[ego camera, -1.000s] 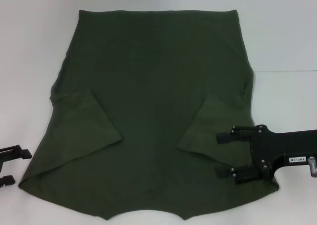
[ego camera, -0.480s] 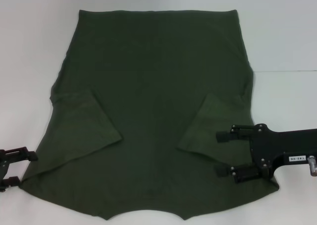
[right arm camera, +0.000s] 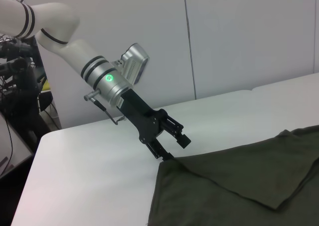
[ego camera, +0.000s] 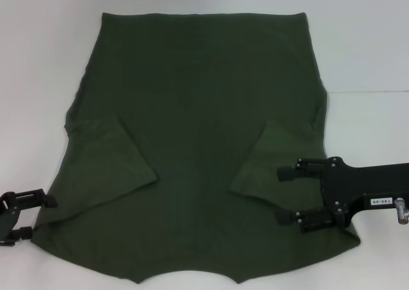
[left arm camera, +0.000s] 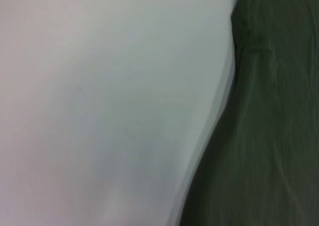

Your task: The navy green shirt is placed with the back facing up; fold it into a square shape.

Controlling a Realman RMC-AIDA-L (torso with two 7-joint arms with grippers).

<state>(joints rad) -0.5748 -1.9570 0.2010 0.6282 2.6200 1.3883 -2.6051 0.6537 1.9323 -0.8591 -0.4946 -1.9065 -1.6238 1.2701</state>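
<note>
The navy green shirt [ego camera: 198,124] lies flat on the white table [ego camera: 38,60], both sleeves folded in over its body. It also shows in the left wrist view [left arm camera: 269,136] and the right wrist view [right arm camera: 239,186]. My left gripper [ego camera: 35,216] is open at the shirt's near left corner, its fingers at the fabric edge. In the right wrist view the left gripper [right arm camera: 172,141] touches that corner with its lower finger. My right gripper [ego camera: 281,197] is open above the shirt's near right part, over the folded right sleeve [ego camera: 268,162], and holds nothing.
The white table has a seam [ego camera: 367,92] to the right of the shirt. The right wrist view shows a white wall [right arm camera: 239,37] behind the table and dark equipment [right arm camera: 15,76] beyond the table's end.
My left gripper has moved right, from off the shirt to its near left corner. My right gripper has barely moved. The shirt's near left corner has moved slightly right.
</note>
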